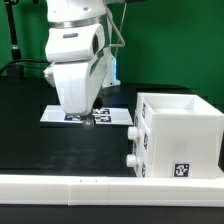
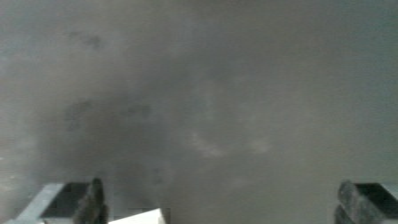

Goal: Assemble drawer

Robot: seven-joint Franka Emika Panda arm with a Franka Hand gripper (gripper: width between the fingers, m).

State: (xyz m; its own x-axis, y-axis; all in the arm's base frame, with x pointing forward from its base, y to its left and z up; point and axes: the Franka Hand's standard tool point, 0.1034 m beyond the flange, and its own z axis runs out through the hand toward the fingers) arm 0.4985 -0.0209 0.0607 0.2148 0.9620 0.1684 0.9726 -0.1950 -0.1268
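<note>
Nearest you runs the long white rail (image 1: 90,186). Behind it, at the exterior view's right, the drawer casing (image 1: 180,135) stands on the table (image 1: 30,130), two round knobs showing on its left face, so both trays look seated. Farther back, the gripper (image 1: 86,122) hovers over bare table in front of the marker board (image 1: 118,117), fingers (image 2: 75,203) spread and empty; lift straight up, clear of the casing.

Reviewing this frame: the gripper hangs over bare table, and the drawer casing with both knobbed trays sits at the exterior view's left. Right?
Not quite. The gripper does hang over bare table, but the drawer casing, with its knobbed trays, sits at the exterior view's right, not left. The exterior view shows this.
</note>
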